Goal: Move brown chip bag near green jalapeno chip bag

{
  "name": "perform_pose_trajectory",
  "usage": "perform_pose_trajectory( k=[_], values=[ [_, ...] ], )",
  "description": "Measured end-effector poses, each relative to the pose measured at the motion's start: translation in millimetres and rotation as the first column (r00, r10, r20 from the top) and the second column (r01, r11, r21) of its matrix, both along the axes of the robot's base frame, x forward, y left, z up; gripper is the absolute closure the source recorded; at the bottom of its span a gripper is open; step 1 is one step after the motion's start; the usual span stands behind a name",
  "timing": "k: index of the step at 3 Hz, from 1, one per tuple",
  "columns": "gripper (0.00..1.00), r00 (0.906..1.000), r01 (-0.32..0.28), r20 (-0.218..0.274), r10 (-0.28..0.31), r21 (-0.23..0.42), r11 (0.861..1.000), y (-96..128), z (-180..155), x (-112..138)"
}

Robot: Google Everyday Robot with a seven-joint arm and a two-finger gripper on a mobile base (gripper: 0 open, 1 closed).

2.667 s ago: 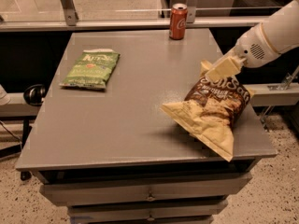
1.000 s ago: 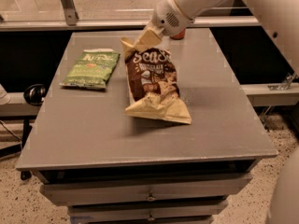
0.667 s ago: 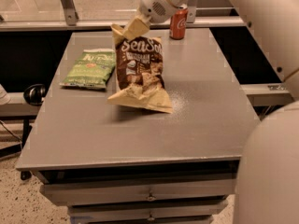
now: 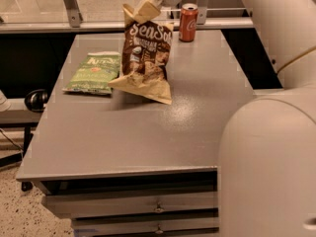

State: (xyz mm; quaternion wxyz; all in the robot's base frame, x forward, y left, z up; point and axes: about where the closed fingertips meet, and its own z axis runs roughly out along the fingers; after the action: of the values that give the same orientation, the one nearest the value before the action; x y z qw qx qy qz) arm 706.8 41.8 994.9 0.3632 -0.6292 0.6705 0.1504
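The brown chip bag (image 4: 144, 58) hangs upright over the grey table (image 4: 148, 132), its lower tan edge low over the top just right of the green jalapeno chip bag (image 4: 94, 72). The green bag lies flat at the table's left side. My gripper (image 4: 146, 9) is above the table's far edge, opening at the brown bag's tan top edge. Its white arm reaches in from the upper right.
A red soda can (image 4: 188, 22) stands at the table's far edge, right of the brown bag. The robot's white body (image 4: 269, 167) fills the right foreground. Drawers (image 4: 158, 209) sit below the table front. A dark round object (image 4: 35, 100) lies left of the table.
The gripper has carried the brown chip bag from the table's right side leftward across the table to beside the green bag. The robot's body now fills the right.
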Motion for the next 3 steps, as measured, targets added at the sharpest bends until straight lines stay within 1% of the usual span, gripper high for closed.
perform_pose_trajectory(
  k=[1, 2, 3],
  values=[
    [0.59, 0.9993, -0.007, 0.036, 0.007, 0.002, 1.000, -7.0, 11.1, 5.1],
    [0.36, 0.9987, -0.018, 0.048, 0.018, -0.002, 1.000, -9.2, 15.4, 4.8],
    [0.12, 0.9990, -0.024, 0.038, 0.024, -0.006, 1.000, -9.6, 12.9, 2.1]
  ],
)
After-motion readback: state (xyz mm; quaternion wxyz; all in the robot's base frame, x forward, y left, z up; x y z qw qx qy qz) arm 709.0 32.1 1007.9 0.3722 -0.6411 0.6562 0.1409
